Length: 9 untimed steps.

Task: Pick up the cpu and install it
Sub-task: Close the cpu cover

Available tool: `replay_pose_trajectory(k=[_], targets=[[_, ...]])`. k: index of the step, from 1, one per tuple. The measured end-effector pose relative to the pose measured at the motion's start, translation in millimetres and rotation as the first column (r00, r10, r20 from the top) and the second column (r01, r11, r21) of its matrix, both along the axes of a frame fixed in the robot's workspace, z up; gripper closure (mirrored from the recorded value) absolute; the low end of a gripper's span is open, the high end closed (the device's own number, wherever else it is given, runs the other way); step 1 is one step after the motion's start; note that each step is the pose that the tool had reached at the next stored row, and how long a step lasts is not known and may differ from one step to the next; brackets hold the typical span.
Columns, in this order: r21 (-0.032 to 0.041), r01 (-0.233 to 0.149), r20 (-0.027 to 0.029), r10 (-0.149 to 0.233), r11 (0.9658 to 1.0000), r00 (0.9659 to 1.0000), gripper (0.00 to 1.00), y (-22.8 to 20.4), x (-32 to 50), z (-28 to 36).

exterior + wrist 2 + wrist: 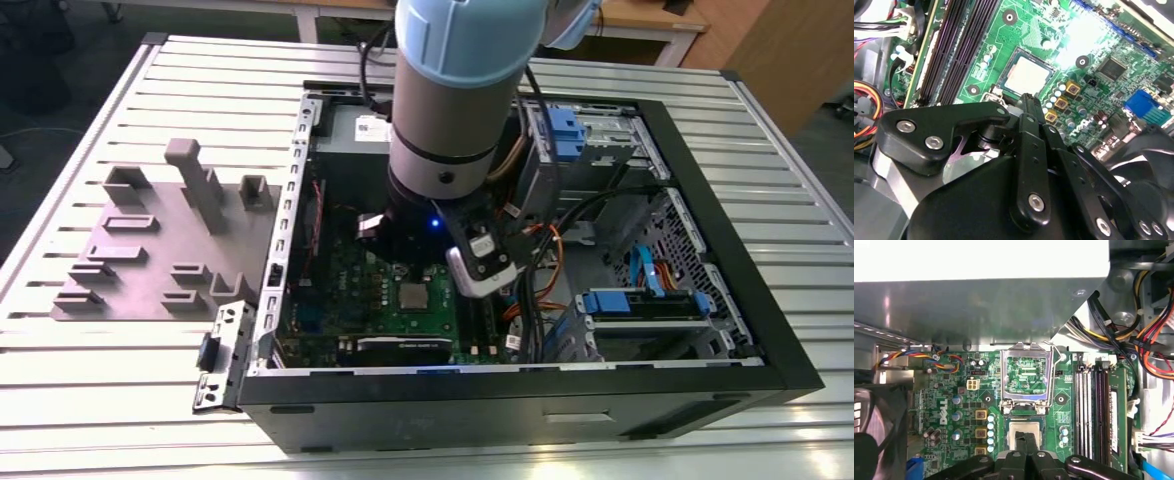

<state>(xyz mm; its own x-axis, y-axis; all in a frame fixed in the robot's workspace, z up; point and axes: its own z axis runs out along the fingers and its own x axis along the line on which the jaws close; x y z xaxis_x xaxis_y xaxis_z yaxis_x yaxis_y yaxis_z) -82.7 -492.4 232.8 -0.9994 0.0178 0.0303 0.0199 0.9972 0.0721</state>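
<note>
The gripper (pixel 1025 439), fingers pressed together on nothing, hangs with its tips over one edge of the cpu (pixel 1024 426). The cpu lies flat, metal top up, square in its socket on the motherboard (pixel 949 390), the socket frame (pixel 1003 377) hinged open beyond it. In the exterior view the arm (pixel 454 120) stands nearly upright inside the open case (pixel 534 410).

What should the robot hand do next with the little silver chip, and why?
Probably lift straight up a bit. The cpu already lies flat in its socket, the socket frame beside it is flipped open, and the hand, shut and empty, hovers right by the chip.
</note>
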Motion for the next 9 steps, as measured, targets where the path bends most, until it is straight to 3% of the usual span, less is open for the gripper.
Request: replay_pose_trajectory(k=[6, 9], targets=[[0.0, 0.0, 0.0, 0.0, 1.0, 1.0, 0.89, 0.0, 0.0, 8.9], [0.0001, 0.0, 0.0, 0.0, 1.0, 1.0, 0.89, 0.0, 0.0, 9.6]])
